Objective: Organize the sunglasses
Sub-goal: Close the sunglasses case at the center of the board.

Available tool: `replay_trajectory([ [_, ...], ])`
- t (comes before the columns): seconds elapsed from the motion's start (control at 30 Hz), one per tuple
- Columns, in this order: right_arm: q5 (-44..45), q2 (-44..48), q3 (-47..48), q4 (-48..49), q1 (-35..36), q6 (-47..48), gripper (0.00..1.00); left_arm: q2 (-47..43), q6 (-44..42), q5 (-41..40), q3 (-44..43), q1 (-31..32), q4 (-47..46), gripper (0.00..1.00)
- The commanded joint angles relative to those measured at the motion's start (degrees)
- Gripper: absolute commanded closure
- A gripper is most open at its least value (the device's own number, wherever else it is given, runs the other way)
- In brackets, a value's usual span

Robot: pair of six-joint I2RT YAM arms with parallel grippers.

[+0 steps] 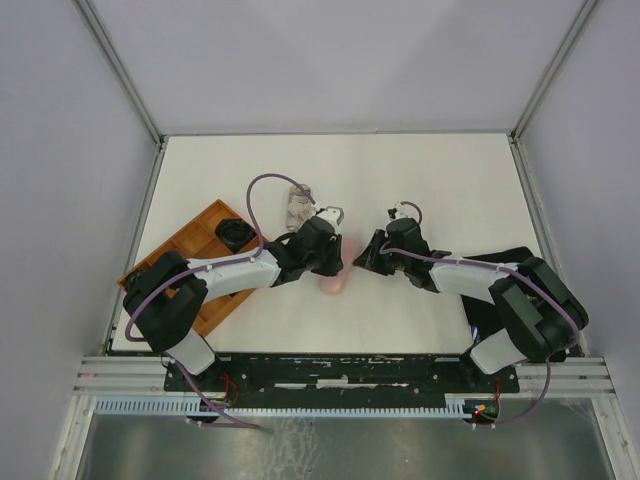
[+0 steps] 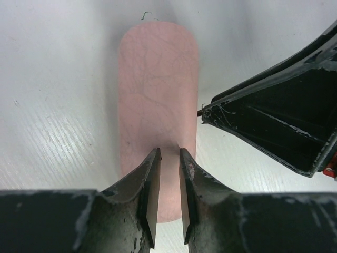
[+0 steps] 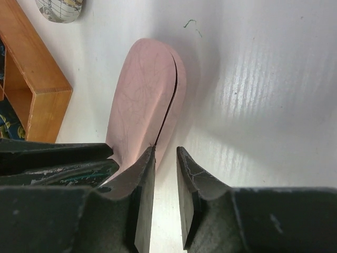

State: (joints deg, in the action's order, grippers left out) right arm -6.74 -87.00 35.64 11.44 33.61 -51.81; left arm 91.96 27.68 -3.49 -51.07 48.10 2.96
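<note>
A closed oblong pink case (image 1: 334, 280) lies on the white table between my two arms; it also shows in the left wrist view (image 2: 158, 95) and the right wrist view (image 3: 139, 95). My left gripper (image 1: 334, 258) (image 2: 169, 153) hovers over the case's near end, jaws a narrow gap apart with nothing between them. My right gripper (image 1: 362, 257) (image 3: 166, 150) is at the case's side, jaws narrowly apart and empty, its left fingertip (image 3: 150, 155) against the case's seam. A black object (image 1: 235, 232) in the tray may be sunglasses; I cannot tell.
A wooden compartment tray (image 1: 190, 240) (image 3: 37, 79) sits at the left. A patterned case (image 1: 297, 205) (image 3: 59, 9) lies behind the left gripper. A dark flat thing (image 1: 505, 258) lies under the right arm. Grey walls enclose the table.
</note>
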Motion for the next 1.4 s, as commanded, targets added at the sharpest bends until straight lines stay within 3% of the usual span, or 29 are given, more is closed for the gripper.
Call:
replay_trajectory([
  [0.0,4.2,4.5,1.0,-1.2,-0.2,2.9,0.68,-0.3,0.1,-1.4,-0.6,0.2,2.6,0.71],
  [0.57,3.8,14.2,-3.9,0.0,-0.2,5.8,0.67,-2.4,-1.0,-1.7,0.4,0.2,0.6,0.62],
  [0.83,2.5,14.5,-4.4,1.8,-0.3,6.1,0.87,-5.3,-1.5,-0.7,2.4,0.2,-3.0,0.51],
  [1.1,2.4,17.7,-5.0,1.5,-0.3,6.2,0.89,-3.7,-1.8,0.3,2.3,0.2,-3.2,0.51],
  [1.37,11.9,20.6,-4.8,-12.0,-0.3,4.5,0.95,-1.0,-1.6,3.1,1.8,0.2,-4.6,0.51],
])
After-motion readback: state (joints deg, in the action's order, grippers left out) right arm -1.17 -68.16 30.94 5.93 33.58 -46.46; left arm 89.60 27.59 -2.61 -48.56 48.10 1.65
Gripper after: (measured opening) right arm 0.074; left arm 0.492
